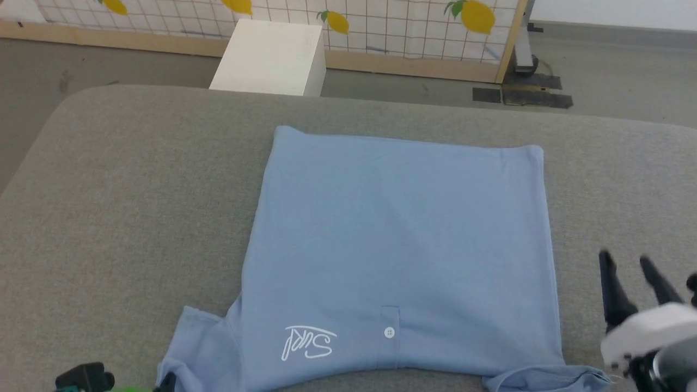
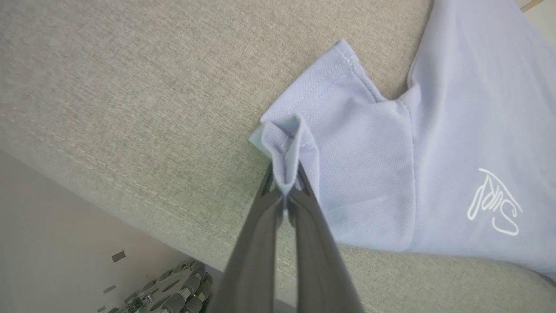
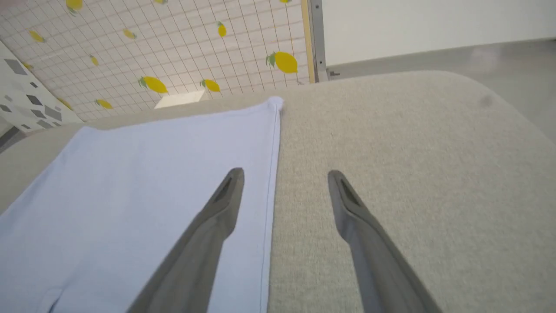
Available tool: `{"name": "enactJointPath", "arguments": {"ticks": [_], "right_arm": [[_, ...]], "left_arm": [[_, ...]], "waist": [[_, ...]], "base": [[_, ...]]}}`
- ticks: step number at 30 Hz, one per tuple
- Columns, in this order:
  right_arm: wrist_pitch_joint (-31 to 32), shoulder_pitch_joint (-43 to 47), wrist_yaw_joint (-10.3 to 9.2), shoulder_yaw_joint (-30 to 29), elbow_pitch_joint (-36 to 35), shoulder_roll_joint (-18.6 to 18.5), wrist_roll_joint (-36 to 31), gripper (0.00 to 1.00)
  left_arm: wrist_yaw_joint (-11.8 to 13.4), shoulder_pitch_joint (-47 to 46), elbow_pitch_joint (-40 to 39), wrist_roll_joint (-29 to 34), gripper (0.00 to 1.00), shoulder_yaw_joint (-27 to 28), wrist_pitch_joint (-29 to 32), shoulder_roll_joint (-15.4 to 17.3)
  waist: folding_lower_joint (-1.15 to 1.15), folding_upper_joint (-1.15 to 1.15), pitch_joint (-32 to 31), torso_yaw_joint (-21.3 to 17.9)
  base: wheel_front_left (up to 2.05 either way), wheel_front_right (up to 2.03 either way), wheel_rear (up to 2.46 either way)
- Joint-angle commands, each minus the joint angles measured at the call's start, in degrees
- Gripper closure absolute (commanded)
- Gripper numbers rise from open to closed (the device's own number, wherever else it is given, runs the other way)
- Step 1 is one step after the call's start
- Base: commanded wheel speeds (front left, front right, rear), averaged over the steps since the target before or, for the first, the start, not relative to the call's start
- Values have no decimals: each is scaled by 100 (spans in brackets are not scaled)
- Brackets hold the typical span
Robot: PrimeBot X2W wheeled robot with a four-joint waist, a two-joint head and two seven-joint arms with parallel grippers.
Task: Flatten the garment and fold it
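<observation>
Now | soft-knit garment (image 1: 397, 234), squarish | left end effector (image 2: 284, 184) pinching it | right end effector (image 3: 285, 173) agape

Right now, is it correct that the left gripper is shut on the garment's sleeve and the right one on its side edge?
Not quite: the right gripper is open, holding nothing, as the right wrist view shows; the left gripper does grip the garment's sleeve.

Desk (image 1: 136, 190), grey woven cover, rounded corners, is taking up most of the head view. White box (image 1: 269, 57) is standing on the grey floor (image 1: 615, 71) just beyond the desk's far edge. Behind it, a grid panel printed with lemons (image 1: 414, 27) is sitting in a wooden frame (image 1: 381, 62). Dark patches (image 1: 536, 98) are lying on the floor by the frame's right post. White wall (image 3: 434, 26) is showing beyond.
</observation>
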Motion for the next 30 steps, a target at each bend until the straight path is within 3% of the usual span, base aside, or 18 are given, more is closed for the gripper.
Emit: {"name": "enactJointPath", "arguments": {"ticks": [1,6,13,17,22,30], "right_arm": [[-290,-318,-8,21,71,-20,-71,0],[-918,-1448,-8,-10,813,-143,-110,0],[-794,-3305,-8,-172,2388,-519,-397,0],[-223,-4117,-8,-461,3224,-773,-722,0],[981,-4791,-8,-763,3930,-1007,-1298,0],[2896,-5224,-8,-1232,4015,-990,-2182,0]], "left_arm": [[-54,-181,-11,42,100,-20,-59,-9],[-132,-463,-91,60,100,-116,-113,-40],[-336,-915,-97,29,100,-275,-385,-238],[-442,-1170,81,-42,100,-367,-546,-428],[-548,-1323,390,-56,100,-471,-687,-550],[-666,-1476,670,-128,100,-511,-855,-656]], "waist": [[1,0,106,105],[1,0,419,329],[1,0,1097,707],[1,0,1412,981],[1,0,1678,1211],[1,0,1886,1355]], "base": [[0,0,0],[0,0,0],[0,0,0],[0,0,0],[0,0,0],[0,0,0]]}}
